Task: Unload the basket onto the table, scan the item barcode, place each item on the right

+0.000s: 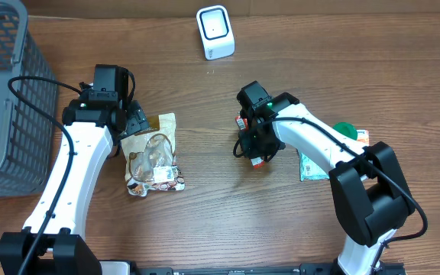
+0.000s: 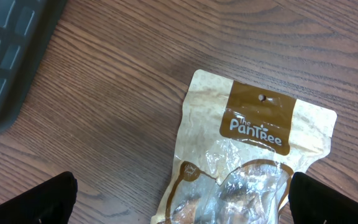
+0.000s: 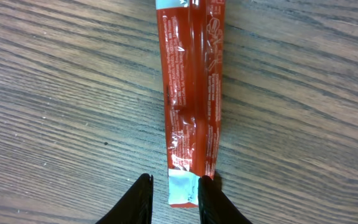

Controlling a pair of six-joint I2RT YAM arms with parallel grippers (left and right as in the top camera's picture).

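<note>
Right claw [image 3: 174, 185] straddles the tip of the red packet [image 3: 191, 93] lying flat near the table's middle, jaws narrow, whether pinching I cannot tell; so shallow a hold may let it slip short of the scanner [image 1: 215, 32].

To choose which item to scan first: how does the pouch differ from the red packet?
The pouch is wide, tan and brown with a clear window; the red packet is narrow and long, red with a white end. The pouch lies well below the wide-open fingers of the left gripper; the packet's end lies between the close-set fingers of the right gripper. Both lie flat on the wooden table.
</note>
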